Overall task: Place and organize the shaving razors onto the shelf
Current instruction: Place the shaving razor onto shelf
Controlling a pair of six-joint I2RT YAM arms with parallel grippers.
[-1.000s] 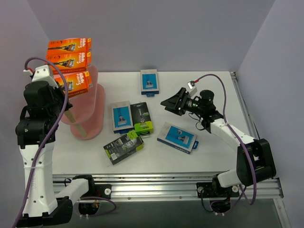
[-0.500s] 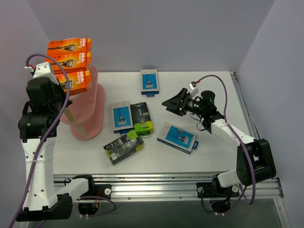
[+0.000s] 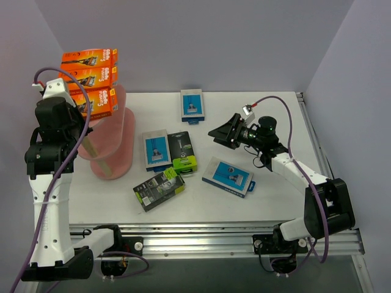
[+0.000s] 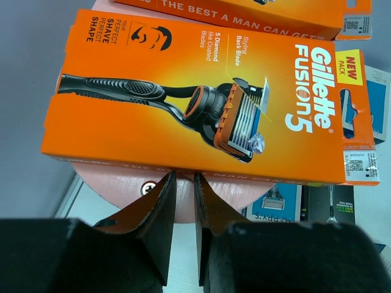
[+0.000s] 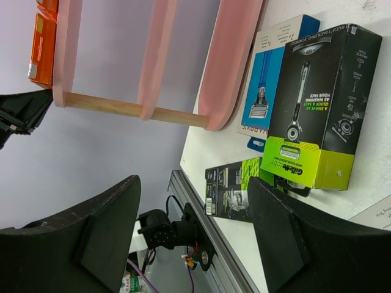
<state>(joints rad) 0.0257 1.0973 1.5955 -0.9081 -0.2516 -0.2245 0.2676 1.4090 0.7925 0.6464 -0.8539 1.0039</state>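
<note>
Three orange razor packs stand stacked at the top of the pink shelf point(image 3: 116, 141): top point(image 3: 88, 58), middle point(image 3: 91, 77), lowest point(image 3: 98, 101). My left gripper point(image 4: 185, 176) is shut with only a thin gap and nothing in it. Its tips sit at the near edge of the lowest orange pack point(image 4: 208, 104), above a pink shelf board point(image 4: 122, 184). Three blue-and-grey packs point(image 3: 192, 105) point(image 3: 156, 149) point(image 3: 228, 176) and two black-and-lime packs point(image 3: 182, 151) point(image 3: 159, 188) lie on the table. My right gripper point(image 3: 223, 133) hangs open above the table, right of them, holding nothing.
The right wrist view looks along the table at the shelf boards point(image 5: 220, 67), a blue pack point(image 5: 269, 79) and both black-and-lime packs point(image 5: 317, 104) point(image 5: 235, 189). A metal rail point(image 3: 201, 235) runs along the table's near edge.
My left arm has shifted a little beside the shelf, and the lowest orange pack now sits slightly higher and straighter. The right gripper drifted slightly right, still open.
</note>
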